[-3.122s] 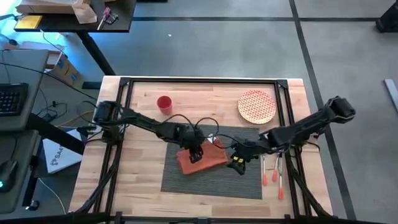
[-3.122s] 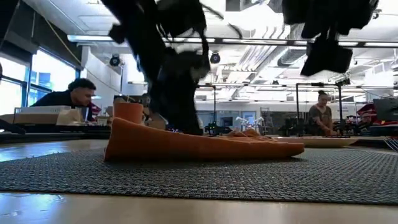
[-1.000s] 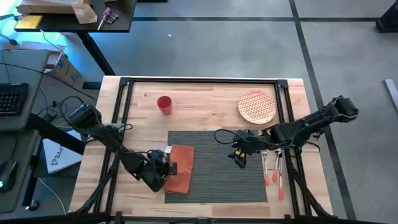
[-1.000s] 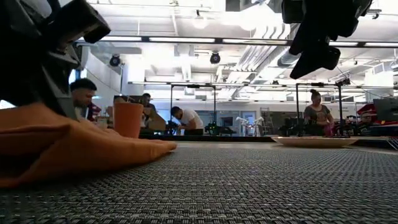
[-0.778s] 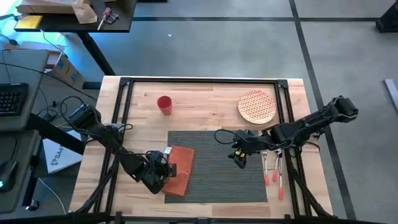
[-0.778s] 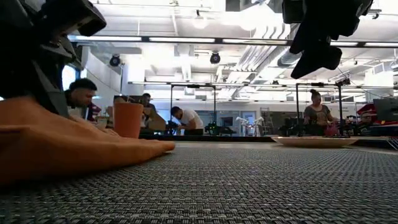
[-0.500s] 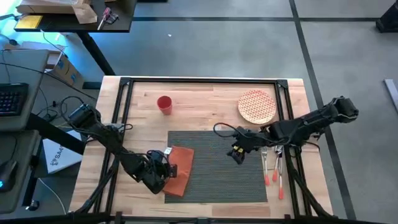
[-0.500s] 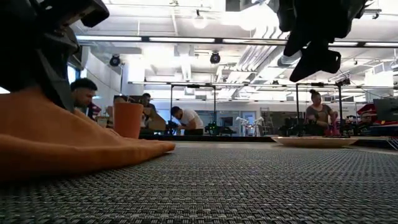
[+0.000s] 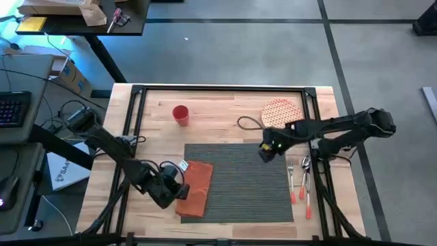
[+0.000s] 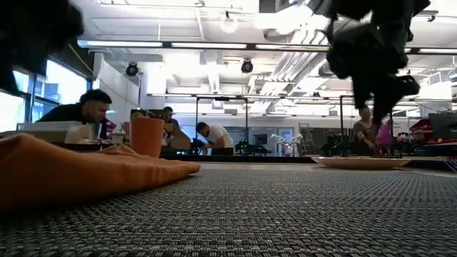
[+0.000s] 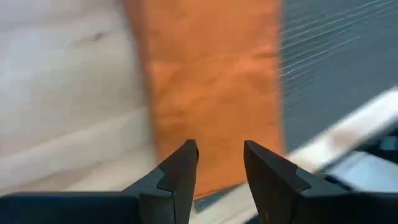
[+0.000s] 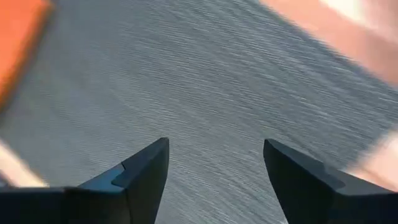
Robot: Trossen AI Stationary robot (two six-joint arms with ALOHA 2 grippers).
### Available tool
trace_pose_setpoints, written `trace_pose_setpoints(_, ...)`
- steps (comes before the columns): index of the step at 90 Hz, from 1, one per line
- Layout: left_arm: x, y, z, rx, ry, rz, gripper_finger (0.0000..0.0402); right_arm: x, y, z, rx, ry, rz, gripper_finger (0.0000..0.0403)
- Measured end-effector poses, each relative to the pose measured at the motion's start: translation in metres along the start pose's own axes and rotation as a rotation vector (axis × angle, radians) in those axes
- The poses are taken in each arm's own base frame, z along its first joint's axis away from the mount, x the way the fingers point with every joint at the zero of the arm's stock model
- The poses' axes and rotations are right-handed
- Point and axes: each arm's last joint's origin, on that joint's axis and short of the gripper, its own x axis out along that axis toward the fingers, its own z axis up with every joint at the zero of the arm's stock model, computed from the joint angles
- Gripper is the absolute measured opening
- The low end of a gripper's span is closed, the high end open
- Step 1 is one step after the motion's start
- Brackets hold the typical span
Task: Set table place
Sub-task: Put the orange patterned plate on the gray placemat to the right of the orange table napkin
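Right hand (image 9: 265, 152), fingers spread and empty, hangs over the placemat's (image 9: 242, 184) far right corner, plate (image 9: 280, 113) just beyond it, so it's nearer than the left.

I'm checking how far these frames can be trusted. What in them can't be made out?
- Round plate: the right arm covers part of it in the high view.
- Cutlery: too small there to tell the pieces apart.
- Right gripper: a blurred dark shape in the low view.
- Napkin: cut off by the low view's edge.
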Motion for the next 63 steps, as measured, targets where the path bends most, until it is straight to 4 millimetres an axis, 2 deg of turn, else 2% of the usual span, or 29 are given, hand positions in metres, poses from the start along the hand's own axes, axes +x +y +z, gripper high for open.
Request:
trace_pose_setpoints(10,-0.015,-0.01,0.02,0.066,-0.057,-0.093,0.0105,-0.001,-0.024,0.015,0.076,-0.026,-0.115,0.0235)
trace_pose_setpoints(25,-0.035,-0.025,0.051,0.141,-0.115,-0.23,0.009,0.009,-0.049,0.022,0.259,-0.008,-0.021,0.0234)
trace_pose_setpoints(38,-0.051,-0.037,0.075,0.217,-0.2,-0.353,0.0076,0.018,-0.069,0.01,0.443,-0.023,0.042,0.0234)
trace_pose_setpoints(63,-0.082,-0.049,0.116,0.474,-0.38,-0.509,0.0052,0.031,-0.095,-0.012,0.852,-0.201,0.148,0.0234)
